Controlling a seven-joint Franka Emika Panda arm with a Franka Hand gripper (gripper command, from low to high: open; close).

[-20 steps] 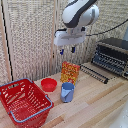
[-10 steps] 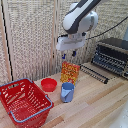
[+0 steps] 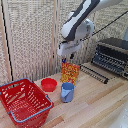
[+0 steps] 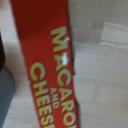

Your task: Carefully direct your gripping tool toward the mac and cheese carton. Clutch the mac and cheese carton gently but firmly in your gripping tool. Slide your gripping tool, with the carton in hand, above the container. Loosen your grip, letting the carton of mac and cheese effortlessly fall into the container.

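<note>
The mac and cheese carton (image 3: 70, 72) stands upright on the wooden table, orange-yellow with red print, just behind the blue cup. My white gripper (image 3: 68, 59) hangs straight above it, with its dark fingers spread and their tips just over the carton's top edge. The fingers do not touch the carton. In the wrist view the carton's red top face (image 4: 52, 65) with yellow "MACARONI AND CHEESE" lettering fills the middle, close up and blurred; no fingers show there. The red lattice basket (image 3: 30, 107) with grey-blue rim handles sits at the exterior view's lower left.
A small red bowl (image 3: 48, 84) lies between basket and carton. A blue cup (image 3: 67, 92) stands right in front of the carton. A dark toaster oven (image 3: 112, 55) with a rack in front sits at the exterior view's right. A slatted wall runs behind.
My gripper has come down from well above the carton to just over its top edge. The carton, cup, bowl and basket have not moved.
</note>
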